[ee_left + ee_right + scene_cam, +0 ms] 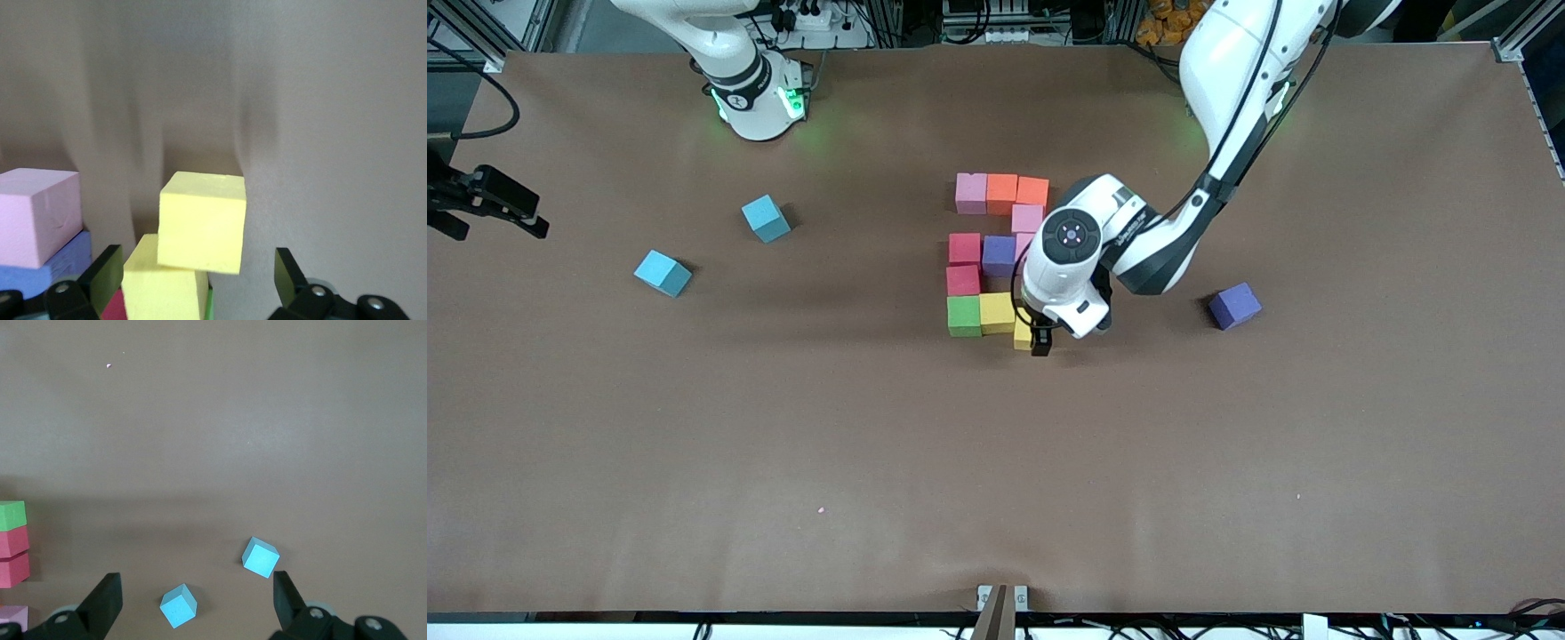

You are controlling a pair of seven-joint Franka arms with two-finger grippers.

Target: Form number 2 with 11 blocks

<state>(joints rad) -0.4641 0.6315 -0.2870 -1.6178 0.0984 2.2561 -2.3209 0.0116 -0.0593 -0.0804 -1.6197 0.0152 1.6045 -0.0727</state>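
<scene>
The blocks sit mid-table in a 2 shape: pink and two orange in the row farthest from the front camera, pink below them, then purple, two red, green and yellow. A second yellow block ends the nearest row. My left gripper hangs open above it, and its fingers stand clear of the sides. My right gripper waits open and empty, high over the right arm's end of the table.
Two light-blue cubes lie toward the right arm's end and show under the right gripper. A lone purple cube lies toward the left arm's end.
</scene>
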